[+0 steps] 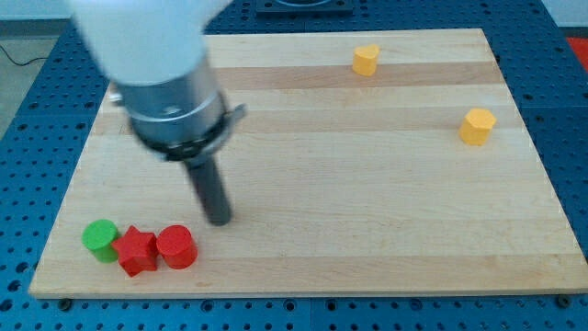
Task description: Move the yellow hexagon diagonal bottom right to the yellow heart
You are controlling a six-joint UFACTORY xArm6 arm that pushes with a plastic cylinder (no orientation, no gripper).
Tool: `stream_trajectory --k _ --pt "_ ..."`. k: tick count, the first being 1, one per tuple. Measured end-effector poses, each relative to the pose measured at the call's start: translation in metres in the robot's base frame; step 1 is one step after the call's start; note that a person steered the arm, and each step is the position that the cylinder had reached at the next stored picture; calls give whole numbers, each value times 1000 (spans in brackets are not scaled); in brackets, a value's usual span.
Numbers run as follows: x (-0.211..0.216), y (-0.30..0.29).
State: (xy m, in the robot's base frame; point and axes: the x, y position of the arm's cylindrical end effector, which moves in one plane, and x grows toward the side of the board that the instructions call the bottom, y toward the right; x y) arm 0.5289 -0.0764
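Observation:
Two yellow blocks lie on the wooden board. One (pixel 477 126) at the view's right edge looks like the hexagon. The other (pixel 366 60) near the view's top, right of centre, looks like the heart, though its shape is hard to make out. The hexagon lies below and to the right of the heart, with a wide gap between them. My tip (pixel 219 221) is at the view's lower left, far from both yellow blocks, just above the red blocks.
A green round block (pixel 101 236), a red star (pixel 137 250) and a red round block (pixel 175 246) sit in a row near the board's bottom left corner. The arm's body (pixel 156 74) covers the top left of the board (pixel 367 230).

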Motion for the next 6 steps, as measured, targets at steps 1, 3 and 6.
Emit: stream_trajectory --k 1,3,6 --pt "-26 111" --pt "-65 369" --pt "-95 248"
